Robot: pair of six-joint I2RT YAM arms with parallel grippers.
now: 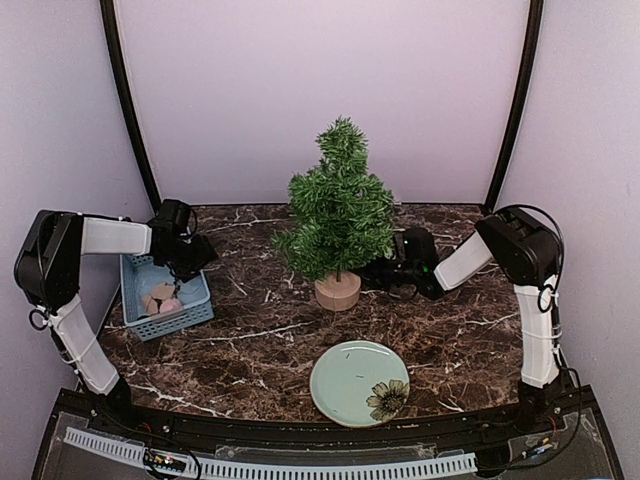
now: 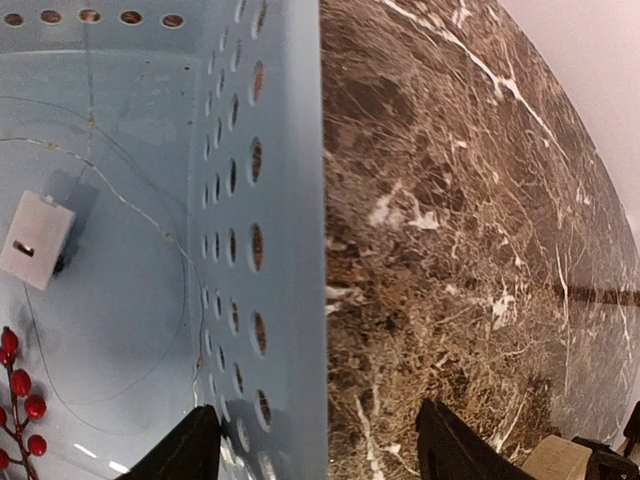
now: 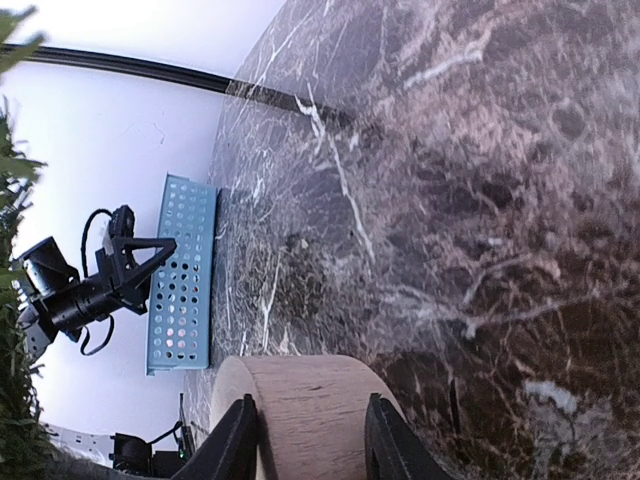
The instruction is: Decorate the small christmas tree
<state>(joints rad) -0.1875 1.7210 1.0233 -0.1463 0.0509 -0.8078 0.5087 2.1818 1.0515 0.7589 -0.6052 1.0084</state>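
The small christmas tree (image 1: pixel 340 210) stands upright mid-table on its light-wood stump (image 1: pixel 338 291). My right gripper (image 1: pixel 385 272) reaches in from the right, shut on the stump; in the right wrist view the fingertips (image 3: pixel 240 440) press both sides of the wood (image 3: pixel 305 400), and green needles (image 3: pixel 15 300) show at the left edge. My left gripper (image 1: pixel 195 255) hovers open and empty over the right wall of the blue basket (image 1: pixel 195 310). In the left wrist view it (image 2: pixel 320 450) straddles that wall (image 2: pixel 290 200). Inside lie a red berry sprig (image 2: pixel 20 395), a small white box (image 2: pixel 35 240) and thin wire.
A pale green plate (image 1: pixel 345 380) with a flower print lies near the front edge, in front of the tree. The basket also holds pinkish ornaments (image 1: pixel 162 298). Dark marble tabletop, with walls behind and at both sides.
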